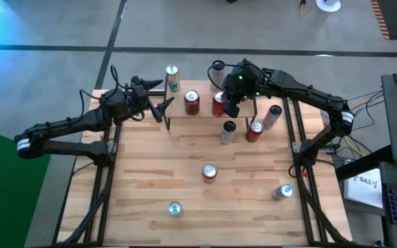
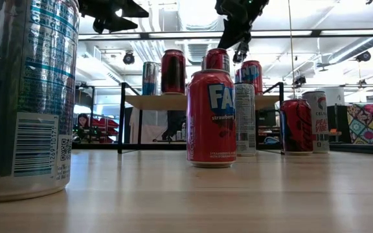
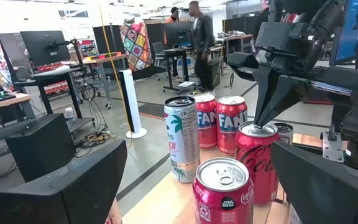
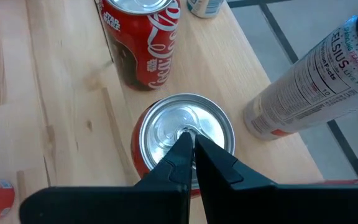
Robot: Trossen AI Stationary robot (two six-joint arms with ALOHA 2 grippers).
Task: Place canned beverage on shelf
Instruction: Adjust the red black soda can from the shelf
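The shelf (image 1: 205, 118) carries several upright cans along its plank, among them a slim white-and-blue can (image 1: 172, 78) at one end, a red Coca-Cola can (image 1: 191, 102) in the middle, and a second red Coca-Cola can (image 1: 219, 104) further along. This second can is the canned beverage being placed. The row spacing is judged to keep room for further cans, which are seen loose on the slatted tabletop (image 1: 150, 186).

The right gripper (image 4: 190, 138) is positioned directly above the second Coca-Cola can (image 4: 184, 140). Its two fingers are pressed together, with no gap visible between them, and the tips are set at the pull tab on the lid. No can wall is enclosed, so nothing is grasped. The closed tips are judged to serve as a single point for pressing or nudging the can into its seat; whether contact is actually made cannot be confirmed. Just beyond the fingertips stands the other Coca-Cola can (image 4: 143, 38); on the shelf near its edge, beside the gripper, a white Celsius can (image 4: 316, 78) is seen.

The left gripper (image 1: 158, 103) waits beside the far end of the shelf, fingers spread wide and empty. Ahead of it, the same row is viewed end-on, with two Fanta cans (image 3: 219, 124) behind.
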